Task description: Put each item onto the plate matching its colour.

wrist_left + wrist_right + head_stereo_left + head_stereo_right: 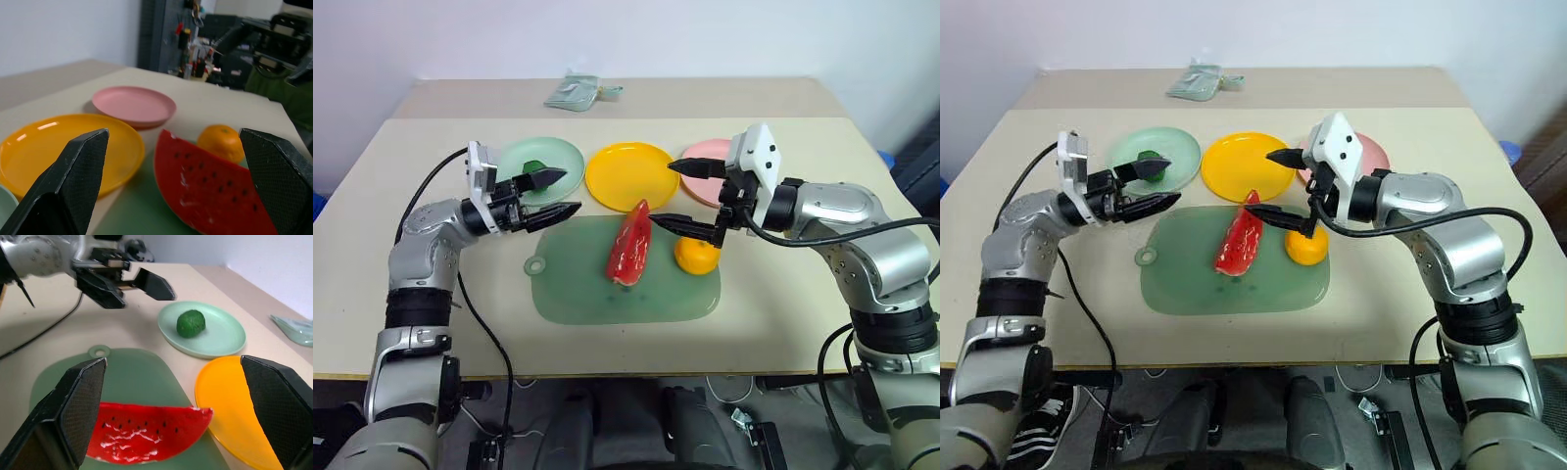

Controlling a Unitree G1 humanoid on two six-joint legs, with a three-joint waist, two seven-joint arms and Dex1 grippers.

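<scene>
The dark green bumpy vegetable (190, 323) lies on the mint green plate (563, 157). My left gripper (571, 192) hovers at that plate's near rim, open and empty, pointing right. The red wedge-shaped slice (631, 245) and the round orange fruit (697, 257) rest on the green cutting board (587, 289). My right gripper (661, 193) hangs open and empty above the slice and the fruit, pointing left. The yellow plate (626, 171) sits bare in the middle at the back. The pink plate (705, 149) is partly hidden behind my right hand.
A pale green packet (576, 91) lies on the far table, past the seam behind the plates. The table's front edge runs just below the cutting board, with open tabletop to either side.
</scene>
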